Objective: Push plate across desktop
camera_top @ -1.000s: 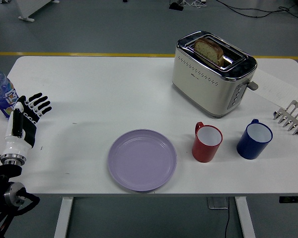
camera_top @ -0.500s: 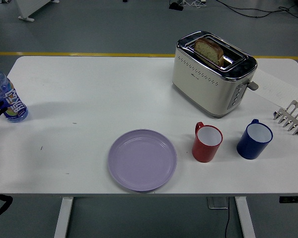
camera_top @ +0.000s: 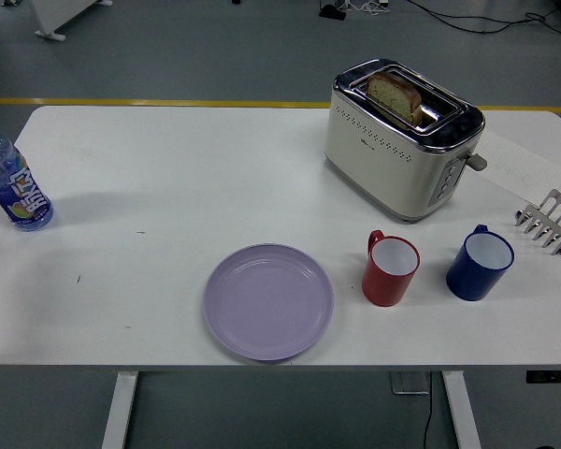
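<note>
Neither of my hands showed in the shot, so I couldn't tell how my fingers stood.

1 round lilac plate (camera_top: 268,301) lay flat on the white table (camera_top: 168,168), near the front edge & a bit left of centre, nothing on it and nothing touching it.

2 mugs stood right of the plate, both upright w/ white insides: 1 red mug (camera_top: 390,270) just beside the plate's rim but apart from it, and 1 blue mug (camera_top: 480,265) further right, a gap between the two.

Behind the mugs sat 1 cream-and-chrome two-slot toaster (camera_top: 399,138), w/ 1 slice of brown bread (camera_top: 394,94) sticking up from a slot.

1 sheet of white paper (camera_top: 524,166) lay right of the toaster, and 1 small metal toast rack (camera_top: 549,220) sat at the right edge.

1 clear plastic water bottle w/ blue label (camera_top: 9,182) stood upright at the far left, well apart from the plate.
</note>
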Available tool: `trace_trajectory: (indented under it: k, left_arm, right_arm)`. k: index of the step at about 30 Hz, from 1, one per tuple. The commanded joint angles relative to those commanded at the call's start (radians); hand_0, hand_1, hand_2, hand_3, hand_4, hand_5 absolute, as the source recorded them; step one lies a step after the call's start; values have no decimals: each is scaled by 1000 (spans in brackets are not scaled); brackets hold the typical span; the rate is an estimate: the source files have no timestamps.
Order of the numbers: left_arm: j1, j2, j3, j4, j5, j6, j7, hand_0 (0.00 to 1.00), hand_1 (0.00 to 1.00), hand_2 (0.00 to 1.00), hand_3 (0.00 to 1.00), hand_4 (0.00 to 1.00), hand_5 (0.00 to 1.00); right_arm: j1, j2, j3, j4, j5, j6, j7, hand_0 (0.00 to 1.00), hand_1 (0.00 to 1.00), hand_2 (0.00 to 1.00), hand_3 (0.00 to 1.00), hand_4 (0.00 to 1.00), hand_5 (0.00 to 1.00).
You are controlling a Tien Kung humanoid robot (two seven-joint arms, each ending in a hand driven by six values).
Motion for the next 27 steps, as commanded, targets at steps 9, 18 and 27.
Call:
trace_trajectory:
  k: [9,18,27]
  left_arm:
    - [2,-4,-49,5,-157,-87,76,582,655,633,605,490,998]
    - [5,-21,-60,10,-204,-102,90,578,657,633,609,502,998]
    - [17,-33,-64,17,-204,-102,91,578,659,633,610,503,998]
  right_arm:
    - [0,0,2,0,-2,1,0,570,530,611,586,77,521]
    - [-6,0,21,2,-36,11,-1,570,529,610,585,76,521]
    - [-9,0,21,3,-36,9,-4,570,529,610,584,76,521]
